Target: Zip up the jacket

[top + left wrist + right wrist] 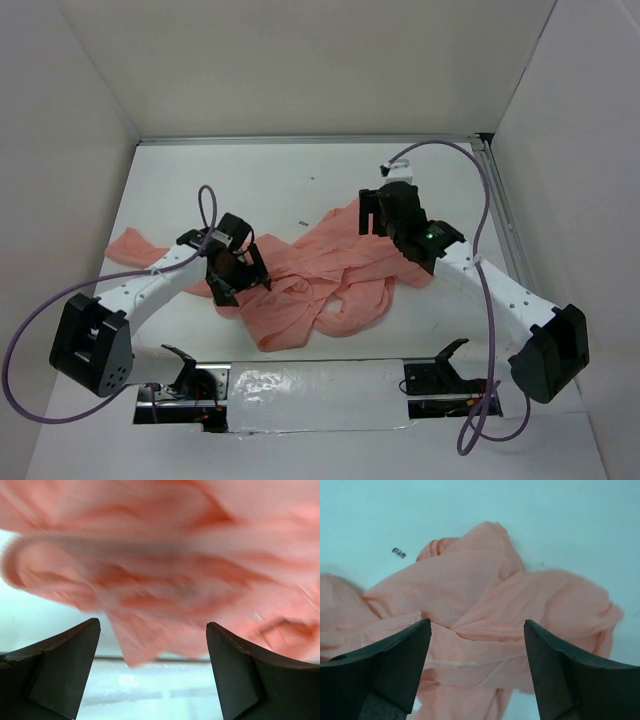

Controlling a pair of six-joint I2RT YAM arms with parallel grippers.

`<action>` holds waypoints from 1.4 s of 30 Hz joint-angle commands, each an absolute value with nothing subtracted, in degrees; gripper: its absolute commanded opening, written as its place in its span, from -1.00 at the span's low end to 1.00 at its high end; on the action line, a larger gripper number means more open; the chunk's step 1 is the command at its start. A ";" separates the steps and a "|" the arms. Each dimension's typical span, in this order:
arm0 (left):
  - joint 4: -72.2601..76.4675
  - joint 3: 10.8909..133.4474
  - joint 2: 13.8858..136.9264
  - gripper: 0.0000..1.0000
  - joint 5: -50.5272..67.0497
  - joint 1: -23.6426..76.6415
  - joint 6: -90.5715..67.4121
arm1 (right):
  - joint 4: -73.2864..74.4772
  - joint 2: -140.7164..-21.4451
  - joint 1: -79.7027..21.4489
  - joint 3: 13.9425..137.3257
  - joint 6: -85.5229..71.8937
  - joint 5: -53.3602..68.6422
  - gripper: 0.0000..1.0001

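The salmon-pink jacket lies crumpled in the middle of the white table, with one sleeve stretched out to the left. My left gripper is open and empty, low over the jacket's left part. In the left wrist view blurred fabric fills the space just beyond the fingertips. My right gripper is open and empty over the jacket's far right edge. In the right wrist view wrinkled folds and a seam lie below the spread jaws. No zipper is visible.
A shiny taped strip runs along the table's near edge between the arm bases. A small dark mark sits on the table behind the jacket. White walls enclose the table on three sides. Purple cables loop off both arms.
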State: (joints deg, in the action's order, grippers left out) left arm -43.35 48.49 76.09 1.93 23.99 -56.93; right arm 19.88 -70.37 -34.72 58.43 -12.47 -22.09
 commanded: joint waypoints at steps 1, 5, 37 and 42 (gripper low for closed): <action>-49.12 55.88 72.77 0.99 0.61 28.12 -56.43 | 26.36 -69.09 -31.21 57.04 -25.88 -24.08 0.70; -48.43 63.35 76.37 0.99 0.89 35.04 -52.74 | 29.98 -67.51 -25.68 55.73 -33.04 -21.80 0.76; -27.77 89.74 116.62 0.50 2.02 41.92 -19.68 | 20.13 -81.47 -0.71 50.98 -44.21 7.21 0.97; -28.04 90.43 118.65 -0.02 0.62 42.19 -21.01 | 18.73 -83.67 -0.62 51.68 -44.73 7.30 0.88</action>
